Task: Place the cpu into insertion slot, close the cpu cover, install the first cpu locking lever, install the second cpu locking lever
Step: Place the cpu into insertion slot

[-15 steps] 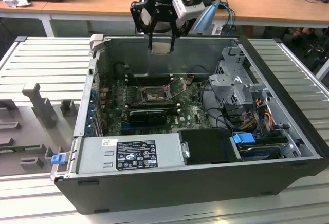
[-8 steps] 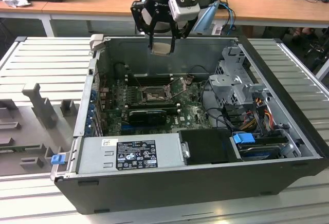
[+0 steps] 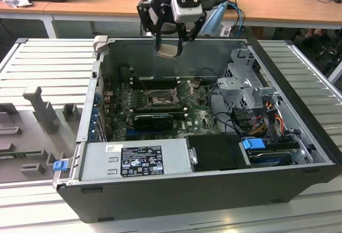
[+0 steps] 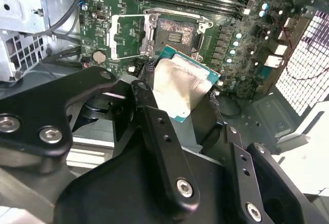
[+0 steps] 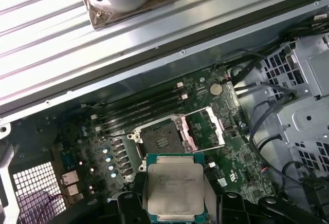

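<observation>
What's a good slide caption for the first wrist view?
Tool holds the cpu aloft, short of the empty insertion slot; cpu cover lies open beside it.

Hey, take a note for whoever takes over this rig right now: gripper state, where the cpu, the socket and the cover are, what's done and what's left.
Gripper: shut on the cpu, held above the open computer case, not in the slot.
Insertion slot: empty in both wrist views.
Cpu cover: swung open beside the slot.
Done: cpu picked up.
Left: seating the cpu, closing the cover, both lever steps.
</observation>
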Motion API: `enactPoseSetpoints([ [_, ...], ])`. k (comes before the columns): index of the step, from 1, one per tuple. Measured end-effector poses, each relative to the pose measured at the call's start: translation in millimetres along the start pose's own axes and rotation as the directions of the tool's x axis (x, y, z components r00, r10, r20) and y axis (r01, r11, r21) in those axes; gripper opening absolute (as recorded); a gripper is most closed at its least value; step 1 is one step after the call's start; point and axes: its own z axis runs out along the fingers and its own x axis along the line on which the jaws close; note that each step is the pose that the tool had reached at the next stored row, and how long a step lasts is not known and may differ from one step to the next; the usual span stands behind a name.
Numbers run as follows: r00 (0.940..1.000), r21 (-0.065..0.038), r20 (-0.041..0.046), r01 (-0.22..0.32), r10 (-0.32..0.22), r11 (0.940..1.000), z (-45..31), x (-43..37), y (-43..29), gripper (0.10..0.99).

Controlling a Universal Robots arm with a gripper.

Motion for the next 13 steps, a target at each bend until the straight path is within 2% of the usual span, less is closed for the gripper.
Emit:
enactPoseSetpoints([
  [4,0.9993,-0.001,0.0032,-0.036,0.036,0.9993,0.1,0.0,0.0,0.529],
  [8,0.9959,-0.002,0.008,-0.09,0.09,0.9959,0.1,0.0,0.0,0.529],
  [13,0.986,-0.004,0.0149,-0.166,0.166,0.9862,0.6,-0.1,0.0,0.529],
])
